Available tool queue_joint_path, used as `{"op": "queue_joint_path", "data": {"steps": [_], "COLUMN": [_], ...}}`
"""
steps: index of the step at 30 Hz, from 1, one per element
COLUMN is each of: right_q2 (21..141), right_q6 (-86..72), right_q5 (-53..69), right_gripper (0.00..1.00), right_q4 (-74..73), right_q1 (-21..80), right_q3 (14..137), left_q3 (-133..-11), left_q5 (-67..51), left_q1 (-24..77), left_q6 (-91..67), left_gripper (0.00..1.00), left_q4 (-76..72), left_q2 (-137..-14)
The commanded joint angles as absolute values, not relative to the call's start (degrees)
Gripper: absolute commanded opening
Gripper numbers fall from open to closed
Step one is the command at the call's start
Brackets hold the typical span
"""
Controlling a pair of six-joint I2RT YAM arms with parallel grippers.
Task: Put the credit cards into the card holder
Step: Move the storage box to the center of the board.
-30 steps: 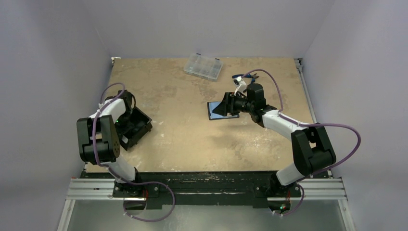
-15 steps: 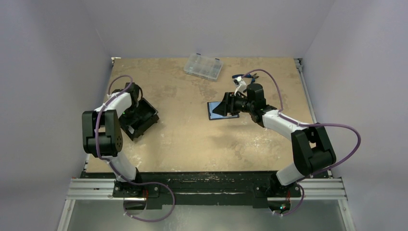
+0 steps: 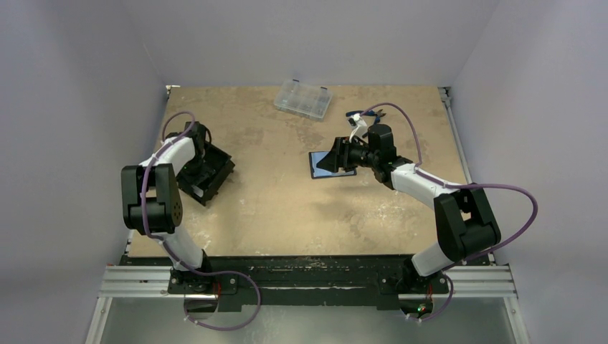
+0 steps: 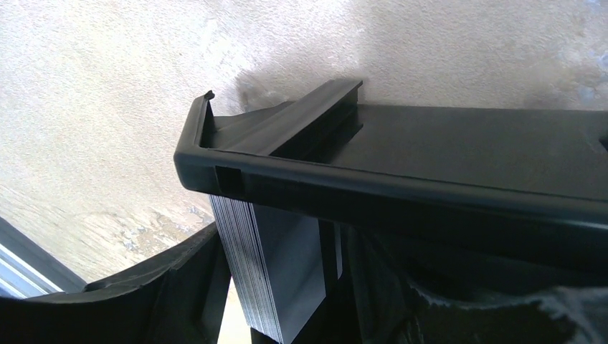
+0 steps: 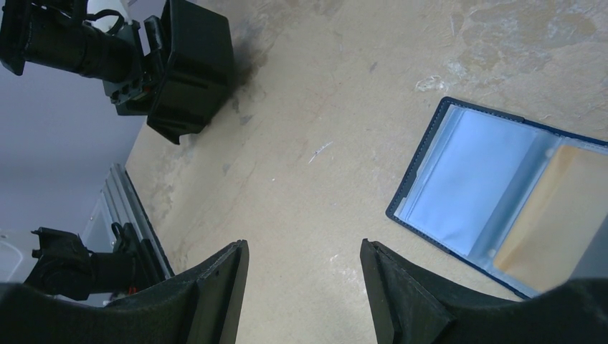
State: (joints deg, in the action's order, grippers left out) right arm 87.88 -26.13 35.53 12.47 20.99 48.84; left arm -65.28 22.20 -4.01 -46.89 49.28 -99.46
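The black box (image 3: 208, 172) worries me most. My left gripper (image 3: 202, 165) reaches over its rim with the fingers apart on either side of the credit cards (image 4: 269, 272), which stand on edge as a tight stack in a corner compartment. I cannot tell whether my pads press on anything. If one finger closes outside the wall, I expect the whole box would lift or skid and no card would come free.

The card holder (image 5: 473, 179) lies open and flat, well to the right of the box. My right gripper (image 5: 302, 251) hovers by the holder's box-side edge, spread wide and empty. The holder looks light, so a card pushed at its clear sleeve could shove it along unless I pin it.

The cards are thin and packed close. A pinch may take several at once, or slip off their edges.

The box sits near the left edge of the table (image 3: 272, 208), with the enclosure wall close beyond, so my left arm has little room that way. To the right of the box, bare tabletop runs all the way to the holder. A clear case (image 3: 302, 98) lies well beyond the box by the far edge, off that line.
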Motion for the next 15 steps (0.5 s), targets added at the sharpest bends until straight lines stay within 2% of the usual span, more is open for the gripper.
{"op": "queue_joint_path", "data": {"steps": [1, 6, 15], "right_q2": [87.5, 87.6, 87.5], "right_q6": [-26.3, -26.5, -26.4], "right_q5": [35.9, 36.1, 36.1], "right_gripper": [0.67, 0.67, 0.67], "right_q4": [15.0, 15.5, 15.4], "right_q1": [21.2, 21.1, 21.1], "right_q3": [48.7, 48.6, 48.6], "left_q3": [-67.4, -70.2, -70.1], "left_q5": [18.4, 20.1, 21.5], "left_q1": [-4.0, -4.1, -4.5], "left_q6": [-47.5, -47.5, -49.5], "left_gripper": [0.60, 0.57, 0.57], "left_q4": [50.7, 53.1, 55.1], "left_q2": [-97.3, -95.0, -94.3]}}
